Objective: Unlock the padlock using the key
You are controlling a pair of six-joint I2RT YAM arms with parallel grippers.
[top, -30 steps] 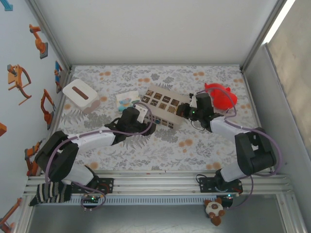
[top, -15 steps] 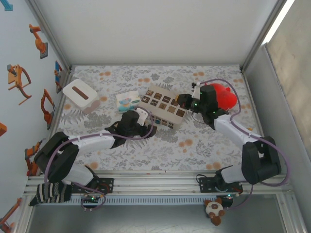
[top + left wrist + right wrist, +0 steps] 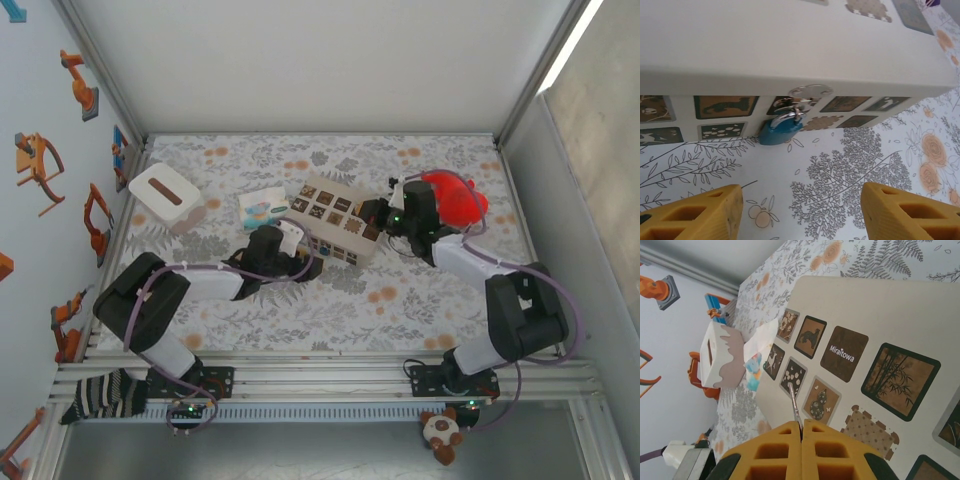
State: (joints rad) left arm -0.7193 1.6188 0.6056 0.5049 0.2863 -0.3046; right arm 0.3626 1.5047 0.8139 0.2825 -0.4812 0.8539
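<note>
Right wrist: thin silver key (image 3: 795,405) pinched in your closed right gripper (image 3: 801,429).
You've lifted it over the cream patterned box (image 3: 880,315); the blue padlock (image 3: 780,132) on its near side awaits.

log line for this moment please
left gripper open, facing padlock | right gripper shut on key, near box | padlock hanging from box front

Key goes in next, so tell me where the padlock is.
Left wrist view, centre: the blue padlock hangs from the metal clasp on the box's side, just above the floral table.

Left arm's (image 3: 200,285) jaws apart; right arm's (image 3: 465,262) jaws together.
</note>
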